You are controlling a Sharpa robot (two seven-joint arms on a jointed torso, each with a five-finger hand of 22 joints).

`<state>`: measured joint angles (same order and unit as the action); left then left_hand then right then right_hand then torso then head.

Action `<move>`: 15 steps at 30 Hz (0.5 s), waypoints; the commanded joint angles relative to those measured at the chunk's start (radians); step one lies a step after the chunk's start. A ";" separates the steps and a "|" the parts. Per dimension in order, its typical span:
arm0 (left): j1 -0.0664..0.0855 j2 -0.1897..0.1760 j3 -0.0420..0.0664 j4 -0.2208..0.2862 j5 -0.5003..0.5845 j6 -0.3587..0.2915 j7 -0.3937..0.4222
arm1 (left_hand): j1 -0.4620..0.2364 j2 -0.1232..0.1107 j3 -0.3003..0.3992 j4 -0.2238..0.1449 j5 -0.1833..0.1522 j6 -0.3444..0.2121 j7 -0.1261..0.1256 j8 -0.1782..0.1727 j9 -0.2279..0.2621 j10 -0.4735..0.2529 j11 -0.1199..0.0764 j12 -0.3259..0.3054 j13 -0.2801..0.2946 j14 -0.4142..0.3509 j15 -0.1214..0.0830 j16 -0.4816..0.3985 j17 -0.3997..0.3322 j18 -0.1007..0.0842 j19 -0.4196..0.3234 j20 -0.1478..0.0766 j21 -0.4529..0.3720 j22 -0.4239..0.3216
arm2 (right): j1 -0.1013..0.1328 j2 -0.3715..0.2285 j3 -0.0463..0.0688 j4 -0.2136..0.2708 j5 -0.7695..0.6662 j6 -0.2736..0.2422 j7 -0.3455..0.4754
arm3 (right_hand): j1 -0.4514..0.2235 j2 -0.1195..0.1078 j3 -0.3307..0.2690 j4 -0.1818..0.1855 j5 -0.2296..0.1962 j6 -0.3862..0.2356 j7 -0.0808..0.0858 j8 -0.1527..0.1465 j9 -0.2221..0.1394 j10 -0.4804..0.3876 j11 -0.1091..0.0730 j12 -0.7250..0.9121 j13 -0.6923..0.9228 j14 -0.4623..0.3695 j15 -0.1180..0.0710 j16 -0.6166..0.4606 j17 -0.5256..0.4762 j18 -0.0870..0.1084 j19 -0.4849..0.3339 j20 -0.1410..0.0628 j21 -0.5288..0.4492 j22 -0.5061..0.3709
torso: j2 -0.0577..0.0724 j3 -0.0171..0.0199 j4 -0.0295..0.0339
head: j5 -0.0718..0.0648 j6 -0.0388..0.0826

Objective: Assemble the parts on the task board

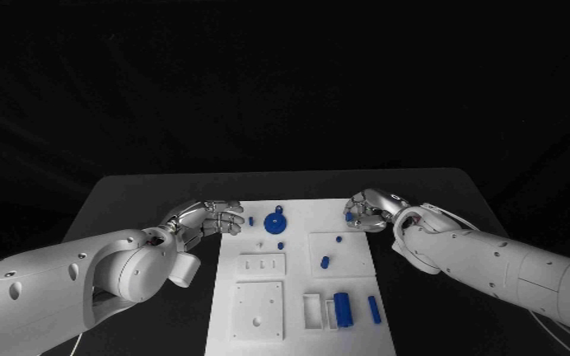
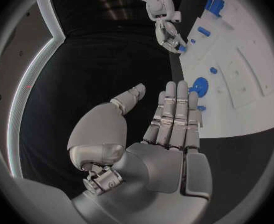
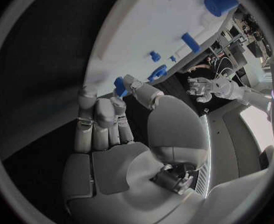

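The head view looks down from above the black table (image 1: 142, 195), taking in most of the white task board (image 1: 297, 290) and both arms. The left wrist view sits close behind the left hand (image 2: 164, 134), facing across the board's edge (image 2: 236, 89) toward the right hand (image 2: 168, 32). The right wrist view sits close behind the right hand (image 3: 112, 139), facing back over the board (image 3: 155, 25) to the left hand (image 3: 202, 87). All three share the board's far end

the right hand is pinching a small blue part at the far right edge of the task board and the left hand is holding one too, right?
Not quite: the left hand holds nothing; the left wrist view shows its fingers straight and apart beside the task board. The right hand does pinch a small blue part, as the right wrist view shows.
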<state>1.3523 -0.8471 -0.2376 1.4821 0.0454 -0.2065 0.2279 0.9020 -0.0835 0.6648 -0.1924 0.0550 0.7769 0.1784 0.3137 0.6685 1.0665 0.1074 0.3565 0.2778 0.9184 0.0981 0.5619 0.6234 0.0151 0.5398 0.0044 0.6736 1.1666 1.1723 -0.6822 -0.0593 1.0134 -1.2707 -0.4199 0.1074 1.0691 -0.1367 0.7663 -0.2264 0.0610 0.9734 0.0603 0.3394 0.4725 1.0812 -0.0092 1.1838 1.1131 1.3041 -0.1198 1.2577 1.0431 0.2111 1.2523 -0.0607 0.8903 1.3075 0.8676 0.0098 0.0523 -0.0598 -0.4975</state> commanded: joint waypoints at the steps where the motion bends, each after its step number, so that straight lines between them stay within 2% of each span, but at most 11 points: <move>1: 0.001 0.005 0.001 -0.001 -0.025 0.036 -0.002 | 0.005 0.006 -0.001 0.008 -0.001 0.024 -0.008 0.004 -0.003 0.031 -0.015 0.006 0.001 0.020 -0.009 0.006 0.001 0.004 0.019 -0.009 0.006 -0.002 | 0.019 -0.002 0.002 0.034 -0.072 -0.014 -0.078 | 0.000 0.012 0.007 -0.001 0.007 0.043 0.034 0.008 0.016 0.001 -0.008 0.001 -0.001 0.000 -0.005 -0.003 0.001 0.051 -0.002 -0.007 0.004 0.019 | -0.003 0.0002 -0.0022 | 0.000 0.007; 6: 0.001 0.023 0.002 -0.030 -0.045 0.031 -0.020 | -0.001 0.004 -0.005 0.015 -0.003 0.057 -0.020 0.003 -0.012 0.060 -0.023 -0.006 -0.006 0.031 -0.014 0.004 -0.003 0.000 0.030 -0.016 0.007 -0.009 | 0.045 -0.007 0.002 0.111 -0.136 -0.003 -0.172 | -0.006 0.009 0.005 -0.001 0.003 0.047 0.032 0.009 0.018 0.003 -0.009 0.001 -0.001 0.000 -0.007 -0.003 0.002 0.051 0.000 -0.008 0.006 0.018 | -0.012 -0.0004 -0.0077 | 0.001 0.012; 10: 0.001 0.047 0.002 -0.056 -0.083 0.034 -0.045 | -0.008 -0.006 -0.011 0.024 -0.004 0.066 -0.020 -0.012 -0.029 0.099 -0.035 -0.015 -0.012 0.047 -0.021 0.009 -0.003 0.000 0.043 -0.023 0.010 -0.013 | 0.066 -0.012 0.002 0.190 -0.182 0.018 -0.246 | -0.007 0.009 0.006 -0.003 -0.002 0.050 0.031 0.010 0.019 0.006 -0.011 0.000 -0.002 0.001 -0.008 -0.003 0.003 0.051 0.002 -0.009 0.006 0.018 | -0.031 -0.0026 -0.0165 | 0.009 0.013; 12: 0.001 0.056 0.002 -0.066 -0.094 0.039 -0.067 | -0.012 -0.017 -0.015 0.027 -0.005 0.071 -0.021 -0.015 -0.035 0.110 -0.037 -0.020 -0.014 0.050 -0.023 0.010 -0.003 0.000 0.045 -0.025 0.010 -0.015 | 0.073 -0.011 0.002 0.222 -0.200 0.034 -0.273 | -0.008 0.008 0.005 -0.004 -0.002 0.050 0.031 0.010 0.019 0.006 -0.011 0.000 -0.002 0.001 -0.008 -0.003 0.003 0.051 0.002 -0.009 0.007 0.018 | -0.043 -0.0035 -0.0207 | 0.014 0.014; 15: 0.002 0.073 0.002 -0.084 -0.117 0.044 -0.099 | -0.021 -0.046 -0.026 0.029 -0.006 0.063 -0.017 -0.025 -0.043 0.110 -0.035 -0.030 -0.019 0.046 -0.021 0.006 -0.004 -0.002 0.046 -0.026 0.010 -0.016 | 0.076 -0.001 0.002 0.262 -0.221 0.048 -0.303 | -0.007 0.008 0.006 -0.004 -0.002 0.051 0.030 0.010 0.020 0.006 -0.011 0.000 -0.002 0.001 -0.008 -0.003 0.004 0.051 0.002 -0.009 0.007 0.018 | -0.060 -0.0051 -0.0240 | 0.019 0.008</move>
<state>1.3526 -0.7814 -0.2367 1.4022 -0.0193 -0.1889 0.1788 0.8821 -0.1183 0.6425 -0.1645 0.0550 0.8440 0.1577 0.2925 0.6273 1.1740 0.0708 0.3298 0.2601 0.9613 0.0752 0.5653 0.6206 0.0150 0.5795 -0.0216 0.6774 1.1513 1.2482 -0.6879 -0.0571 1.2601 -1.4213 -0.4117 -0.1141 1.0638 -0.1317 0.7688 -0.2291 0.0619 0.9765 0.0572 0.3405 0.4724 1.0848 -0.0127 1.1837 1.1123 1.3043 -0.1199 1.2578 1.0455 0.2165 1.2576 -0.0625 0.8903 1.3074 0.8287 0.0065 0.0337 -0.0449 -0.4862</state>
